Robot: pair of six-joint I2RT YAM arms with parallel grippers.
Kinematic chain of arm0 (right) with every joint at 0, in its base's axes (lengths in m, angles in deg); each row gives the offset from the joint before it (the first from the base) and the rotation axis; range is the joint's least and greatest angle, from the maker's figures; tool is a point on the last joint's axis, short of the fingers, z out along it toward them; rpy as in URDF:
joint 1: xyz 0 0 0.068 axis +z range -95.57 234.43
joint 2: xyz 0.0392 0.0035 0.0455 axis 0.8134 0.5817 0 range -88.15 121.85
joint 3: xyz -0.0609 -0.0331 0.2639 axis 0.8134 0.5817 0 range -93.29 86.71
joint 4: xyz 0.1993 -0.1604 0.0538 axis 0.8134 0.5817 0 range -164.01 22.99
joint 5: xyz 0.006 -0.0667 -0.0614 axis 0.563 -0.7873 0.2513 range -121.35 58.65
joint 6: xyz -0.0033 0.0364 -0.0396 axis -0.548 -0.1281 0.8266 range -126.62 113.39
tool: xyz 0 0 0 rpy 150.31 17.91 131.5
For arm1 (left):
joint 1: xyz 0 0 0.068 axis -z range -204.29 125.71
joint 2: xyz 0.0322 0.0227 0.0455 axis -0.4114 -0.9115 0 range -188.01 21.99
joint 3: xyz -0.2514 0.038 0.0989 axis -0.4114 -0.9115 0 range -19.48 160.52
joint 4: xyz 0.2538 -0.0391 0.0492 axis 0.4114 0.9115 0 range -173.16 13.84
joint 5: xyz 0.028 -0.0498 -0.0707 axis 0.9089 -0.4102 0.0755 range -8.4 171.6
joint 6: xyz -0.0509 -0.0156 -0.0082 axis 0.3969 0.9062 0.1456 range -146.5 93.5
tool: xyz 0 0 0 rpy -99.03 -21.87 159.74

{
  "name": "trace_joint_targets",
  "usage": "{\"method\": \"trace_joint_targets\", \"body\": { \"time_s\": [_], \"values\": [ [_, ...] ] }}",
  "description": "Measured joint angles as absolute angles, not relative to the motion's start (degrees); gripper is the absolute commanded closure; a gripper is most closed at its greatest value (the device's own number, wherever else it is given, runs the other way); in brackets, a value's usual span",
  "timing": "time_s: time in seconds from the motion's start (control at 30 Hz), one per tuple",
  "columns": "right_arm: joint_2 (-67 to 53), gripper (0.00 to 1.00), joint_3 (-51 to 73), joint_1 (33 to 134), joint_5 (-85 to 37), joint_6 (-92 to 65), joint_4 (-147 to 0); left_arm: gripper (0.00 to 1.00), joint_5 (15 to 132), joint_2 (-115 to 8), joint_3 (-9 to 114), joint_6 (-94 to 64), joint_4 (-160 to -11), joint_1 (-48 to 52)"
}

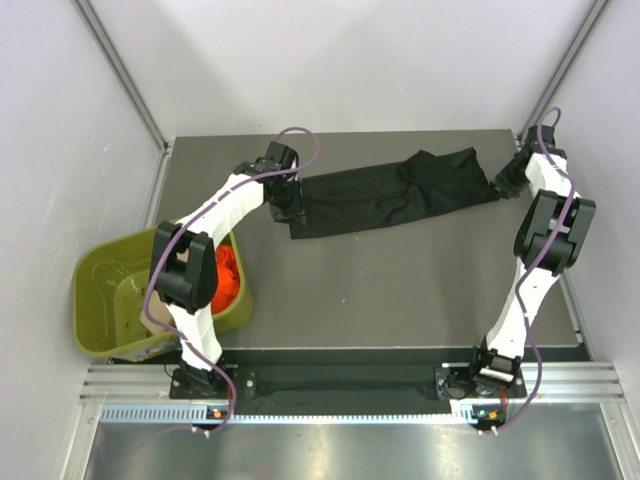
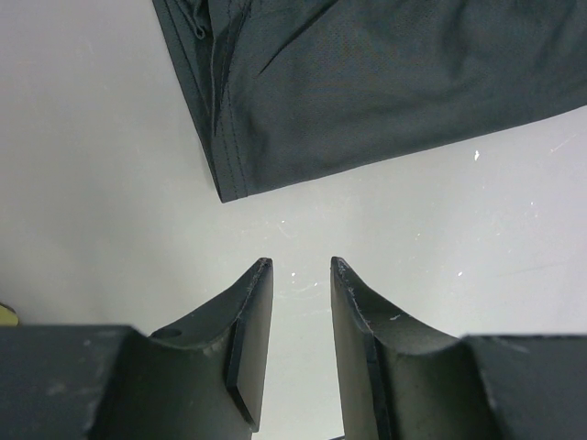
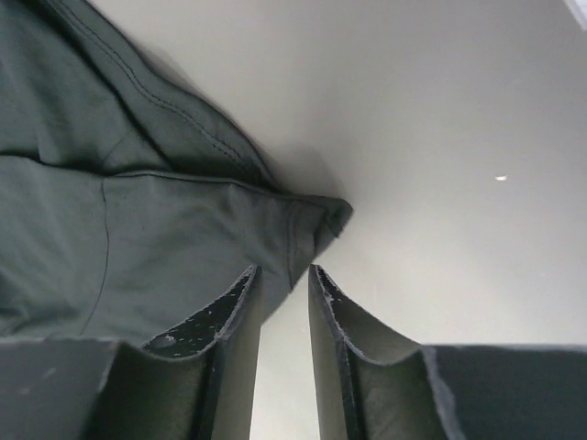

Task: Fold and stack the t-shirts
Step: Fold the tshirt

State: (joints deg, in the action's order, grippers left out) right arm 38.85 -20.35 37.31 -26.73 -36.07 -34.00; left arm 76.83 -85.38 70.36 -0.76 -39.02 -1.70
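I hold the left end effector (image 2: 301, 261) and right end effector (image 3: 283, 269) slightly open, empty, at opposite ends of the shirt (image 1: 380, 195), ready to stretch it flat

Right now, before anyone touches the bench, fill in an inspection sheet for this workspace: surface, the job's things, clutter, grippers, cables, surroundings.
Surface: dark table, flat, with faint scuffs in the wrist views.
Job's things: black shirt rumpled and stretched across the far half between the two grippers; orange-red shirt bundled in the green tub.
Clutter: the tub, at the table's left edge.
Grippers: left gripper open, just short of a shirt corner; right gripper open, a shirt corner at its tips.
Cables: purple cable looped along each arm.
Surroundings: pale walls; metal rail at the near edge.
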Motion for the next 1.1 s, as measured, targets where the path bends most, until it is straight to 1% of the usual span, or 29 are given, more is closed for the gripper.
{"method": "trace_joint_targets", "body": {
  "time_s": [0.4,0.83,1.0,1.1],
  "values": [
    [43.9,0.7,-27.5,39.4,-27.8,-36.9,-33.5,0.63,76.7,-85.4,70.4,-0.9,-39.0,-1.7],
    [46.9,0.71,-29.1,39.9,-31.7,-35.7,-31.2,0.63,76.7,-85.4,70.4,-0.9,-39.0,-1.7],
    [47.5,0.73,-30.2,40.3,-32.8,-35.0,-30.5,0.63,76.6,-85.4,70.4,-0.9,-39.0,-1.7],
    [48.1,0.81,-31.5,40.5,-33.5,-34.4,-30.2,0.63,76.6,-85.4,70.4,-0.9,-39.0,-1.7]
  ]
}}
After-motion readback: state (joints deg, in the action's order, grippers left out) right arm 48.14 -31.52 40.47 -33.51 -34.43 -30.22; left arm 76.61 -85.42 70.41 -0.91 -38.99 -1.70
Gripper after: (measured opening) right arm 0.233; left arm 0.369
